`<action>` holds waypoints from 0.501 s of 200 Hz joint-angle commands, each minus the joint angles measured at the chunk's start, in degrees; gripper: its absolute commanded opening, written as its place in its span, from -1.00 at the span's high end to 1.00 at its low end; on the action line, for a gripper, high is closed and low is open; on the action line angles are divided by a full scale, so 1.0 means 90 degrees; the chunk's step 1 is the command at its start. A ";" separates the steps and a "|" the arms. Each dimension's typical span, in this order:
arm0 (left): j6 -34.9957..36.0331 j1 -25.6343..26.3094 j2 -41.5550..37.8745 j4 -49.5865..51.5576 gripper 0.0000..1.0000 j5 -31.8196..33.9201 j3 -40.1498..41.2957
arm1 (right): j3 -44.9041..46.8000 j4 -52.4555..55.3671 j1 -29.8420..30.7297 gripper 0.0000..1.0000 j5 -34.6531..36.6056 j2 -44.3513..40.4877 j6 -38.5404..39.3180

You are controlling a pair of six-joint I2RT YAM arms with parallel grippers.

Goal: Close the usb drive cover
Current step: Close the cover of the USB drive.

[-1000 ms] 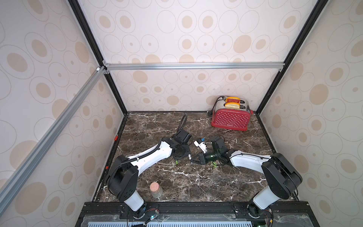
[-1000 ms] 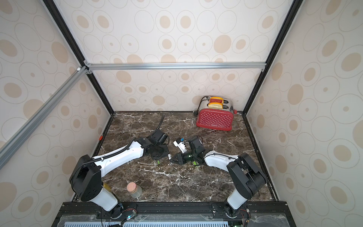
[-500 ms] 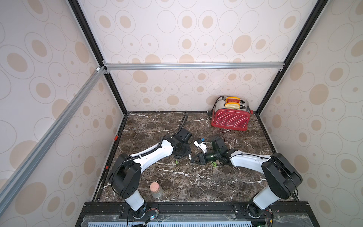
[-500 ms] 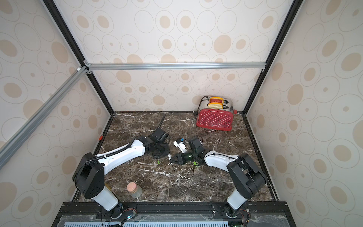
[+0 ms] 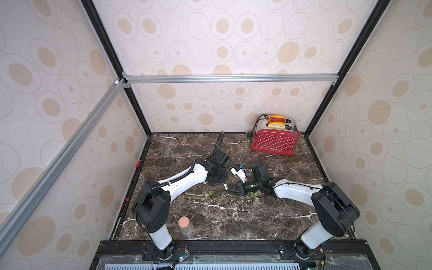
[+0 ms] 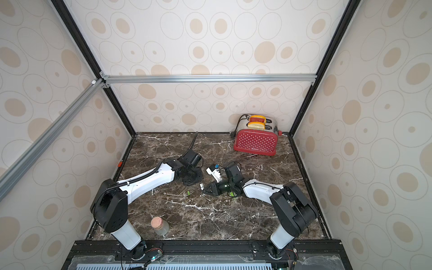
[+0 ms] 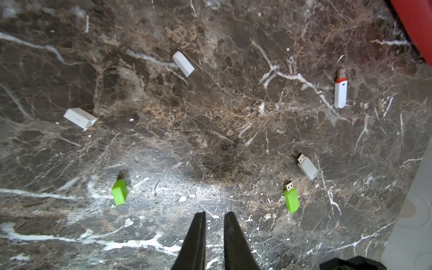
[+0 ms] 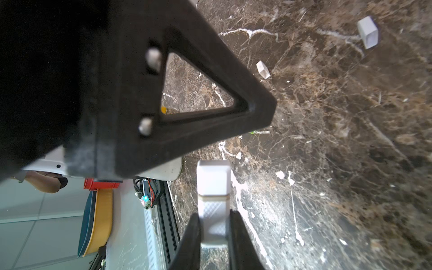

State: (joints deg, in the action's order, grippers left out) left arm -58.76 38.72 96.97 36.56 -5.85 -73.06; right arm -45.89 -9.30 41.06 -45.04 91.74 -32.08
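My right gripper (image 8: 214,214) is shut on a white usb drive (image 8: 214,207), held low over the marble. The white cover (image 8: 213,177) sits on the drive's free end, with a thin seam between the two. In both top views the right gripper (image 5: 230,189) (image 6: 205,189) lies near the middle of the table. My left gripper (image 7: 215,213) points down at the table just left of it, jaws nearly together with nothing between them. One of its fingers (image 8: 210,105) looms large in the right wrist view.
On the marble lie two loose white caps (image 7: 183,63) (image 7: 79,118), a green cap (image 7: 119,191), a green drive (image 7: 291,198), a white drive (image 7: 306,166) and a white-and-red drive (image 7: 340,90). A red toaster (image 5: 274,141) stands back right, a corked jar (image 5: 185,225) front left.
The left arm has shifted slightly to the right, toward the middle of the table. The right arm and the drive it holds have stayed in place.
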 commanded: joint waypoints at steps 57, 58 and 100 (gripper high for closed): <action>0.0115 0.0061 -0.0060 -0.0376 0.63 -0.0434 0.0100 | -0.0107 0.0031 0.0018 1.00 0.0018 -0.0036 0.0056; 0.0109 0.0072 -0.0056 -0.0363 0.63 -0.0429 0.0100 | -0.0102 0.0029 0.0018 1.00 0.0026 -0.0037 0.0057; 0.0035 0.0164 -0.0194 -0.0295 0.63 -0.0313 0.0259 | -0.0057 0.0088 0.0016 1.00 0.0136 -0.0126 0.0097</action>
State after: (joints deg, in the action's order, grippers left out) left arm -58.78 39.83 97.10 33.41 -9.17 -71.57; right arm -45.91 -8.95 41.06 -44.53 91.74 -32.05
